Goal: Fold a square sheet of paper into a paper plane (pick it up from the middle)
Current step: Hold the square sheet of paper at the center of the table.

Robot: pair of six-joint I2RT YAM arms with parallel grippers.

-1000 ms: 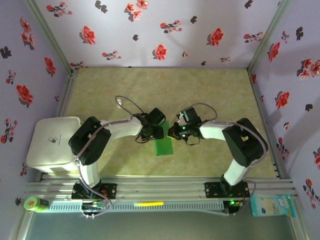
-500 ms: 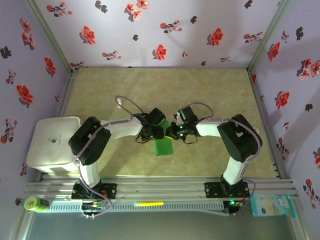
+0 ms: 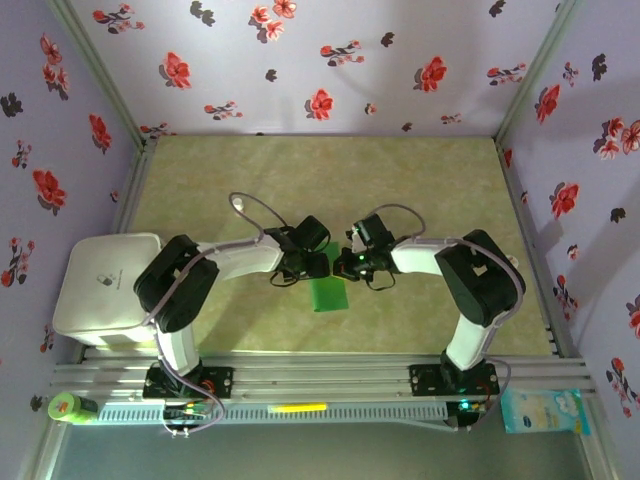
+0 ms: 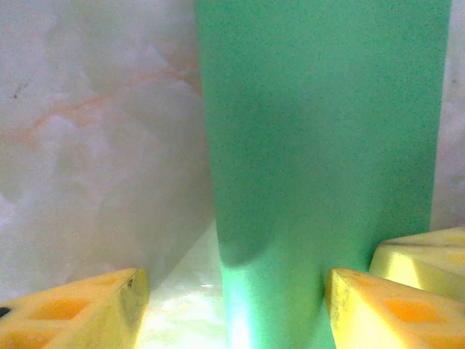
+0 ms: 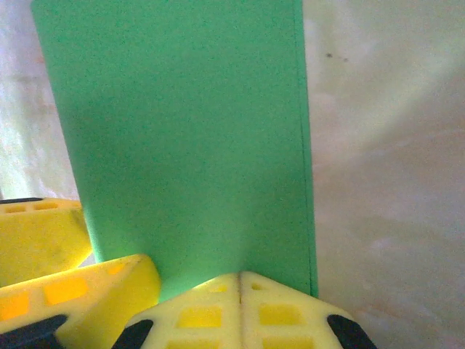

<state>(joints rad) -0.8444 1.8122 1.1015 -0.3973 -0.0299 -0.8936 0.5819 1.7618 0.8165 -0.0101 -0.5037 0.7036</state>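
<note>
Flower-papered walls ring the marbled table [image 3: 420, 190], where the green sheet of paper [image 3: 327, 293], folded to a narrow strip, lies at the centre with its middle part between the two grippers. The left gripper [image 3: 318, 266] stands open, its yellow fingers [image 4: 73, 309] straddling one long edge of the strip. The right gripper [image 3: 343, 266] is closed, pads [image 5: 240, 305] pressed together at the strip's edge; whether they pinch it cannot be told.
</note>
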